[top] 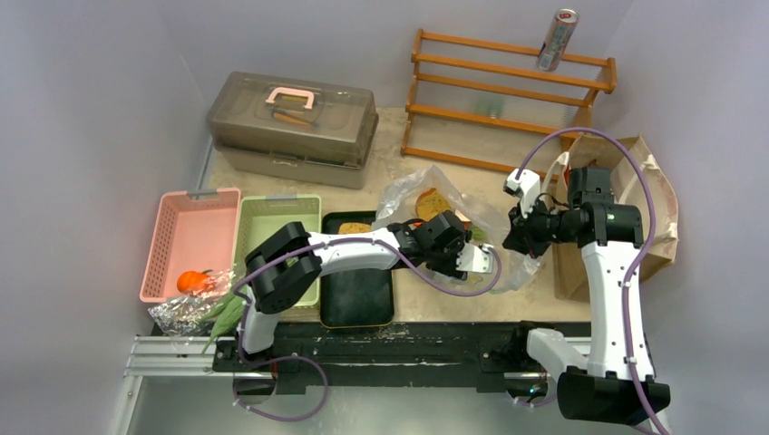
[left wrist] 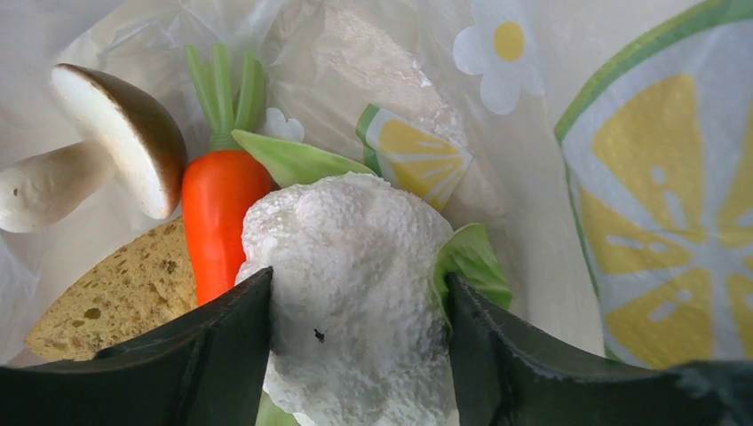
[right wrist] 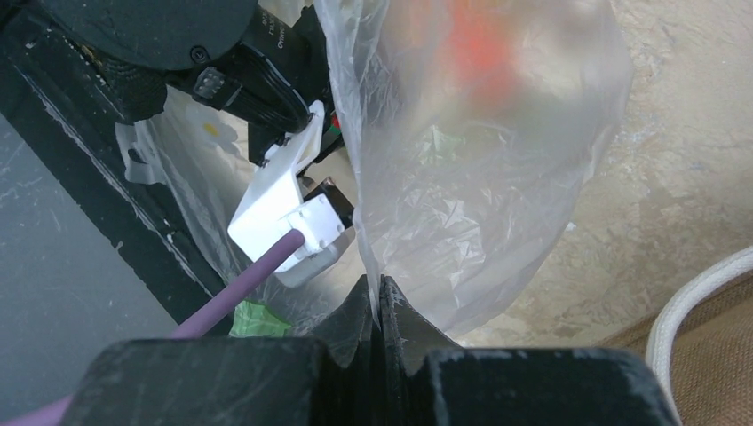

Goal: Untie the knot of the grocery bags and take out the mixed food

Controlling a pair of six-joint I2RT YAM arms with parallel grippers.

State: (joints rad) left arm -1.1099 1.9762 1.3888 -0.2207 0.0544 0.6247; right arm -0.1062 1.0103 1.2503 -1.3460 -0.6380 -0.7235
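The left arm [top: 354, 249] stretches toward 3 o'clock, its gripper [left wrist: 360, 280] clamping the cauliflower [left wrist: 346, 222]. The right arm [top: 608, 272] rises toward 12, its gripper [right wrist: 377, 288] turned to 9 o'clock and pinching the plastic bag [right wrist: 479, 177].

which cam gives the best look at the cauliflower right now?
Left wrist: the cauliflower fills the centre, sharp and close, flanked by the fingers of the left tool. Top external hides it under the left arm and the transparent plastic bag. Right wrist gives only blurred colours through that bag.
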